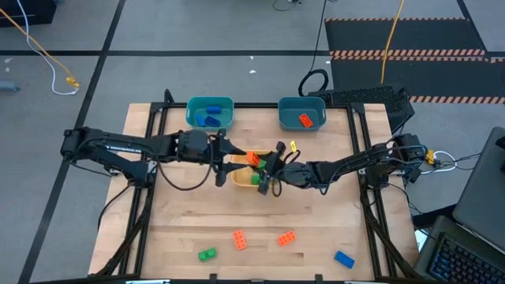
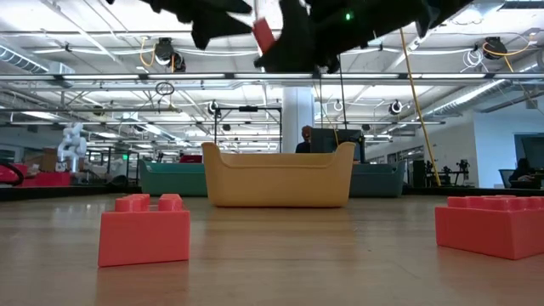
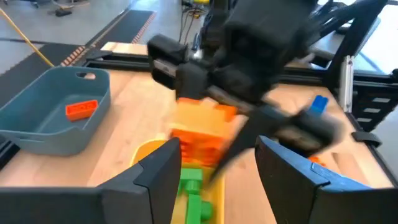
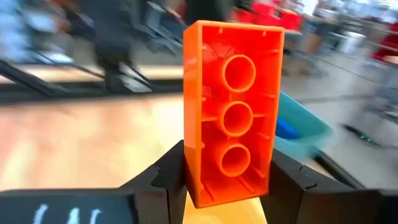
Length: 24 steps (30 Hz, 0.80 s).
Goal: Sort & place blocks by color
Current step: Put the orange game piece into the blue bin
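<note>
My right gripper (image 1: pixel 264 162) is shut on an orange brick (image 4: pixel 233 112), which also shows as the orange brick (image 1: pixel 252 158) over the yellow-orange bin (image 1: pixel 241 180) at mid-table. Green bricks (image 3: pixel 193 190) lie inside that bin. My left gripper (image 3: pixel 217 165) is open, just left of the bin, facing the right gripper and touching nothing. One teal bin (image 1: pixel 210 113) holds blue bricks; the other teal bin (image 1: pixel 302 113) holds an orange brick (image 1: pixel 306 120). Near the table's front edge lie a green brick (image 1: pixel 207 254), two orange bricks (image 1: pixel 239 240) (image 1: pixel 286 237) and a blue brick (image 1: pixel 343 258). My right gripper pinches the orange brick between its two fingers (image 4: pixel 168 177), which sit on the long side walls near one end (image 4: pixel 227 186). The brick runs along the fingers and sticks out past them, hollow underside toward the wrist camera. It is lifted clear above the yellow-orange bin (image 2: pixel 279 174).
The two teal bins stand side by side at the table's far edge. A black frame rail (image 1: pixel 150 142) runs along the table's left and right sides. Bare wood (image 1: pixel 260 217) lies between the yellow-orange bin and the loose bricks at the front.
</note>
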Each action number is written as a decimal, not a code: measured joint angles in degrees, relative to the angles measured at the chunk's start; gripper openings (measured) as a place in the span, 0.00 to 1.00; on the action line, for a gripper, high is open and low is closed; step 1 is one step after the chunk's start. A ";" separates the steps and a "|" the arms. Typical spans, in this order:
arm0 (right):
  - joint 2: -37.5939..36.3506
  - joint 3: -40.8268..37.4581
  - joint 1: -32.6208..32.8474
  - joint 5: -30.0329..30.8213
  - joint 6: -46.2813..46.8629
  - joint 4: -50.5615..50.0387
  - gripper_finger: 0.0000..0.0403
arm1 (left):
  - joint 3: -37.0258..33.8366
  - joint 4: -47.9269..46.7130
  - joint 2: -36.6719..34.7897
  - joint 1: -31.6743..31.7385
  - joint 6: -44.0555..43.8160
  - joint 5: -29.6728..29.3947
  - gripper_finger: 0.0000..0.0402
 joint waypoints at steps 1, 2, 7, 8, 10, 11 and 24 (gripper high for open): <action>0.00 0.00 -0.54 1.45 -0.49 -1.57 0.34 | 0.00 -0.10 -0.84 -0.08 -0.04 0.25 0.51; -0.01 0.00 -1.26 2.53 -0.60 -2.80 0.34 | 0.07 -0.47 -1.70 -0.17 -0.28 -0.07 0.50; -1.55 -0.02 -7.10 2.75 0.34 -9.09 0.34 | 0.10 -2.59 -3.85 -0.65 -3.09 -2.02 0.47; -1.84 -0.04 -8.81 2.27 0.78 -10.25 0.34 | 0.09 -2.58 -4.02 -1.08 -3.67 -1.92 0.46; -2.69 -0.04 -12.36 0.06 1.78 -13.32 0.34 | 0.11 -2.61 -4.09 -2.11 -4.46 -1.82 0.45; -3.19 -0.04 -14.30 -1.47 2.61 -14.61 0.34 | 0.09 -3.01 -4.01 -2.71 -4.44 -1.94 0.44; -5.03 -0.04 -39.17 -17.15 9.08 -31.26 0.34 | -2.98 -1.84 0.15 -9.53 -2.89 -10.89 0.33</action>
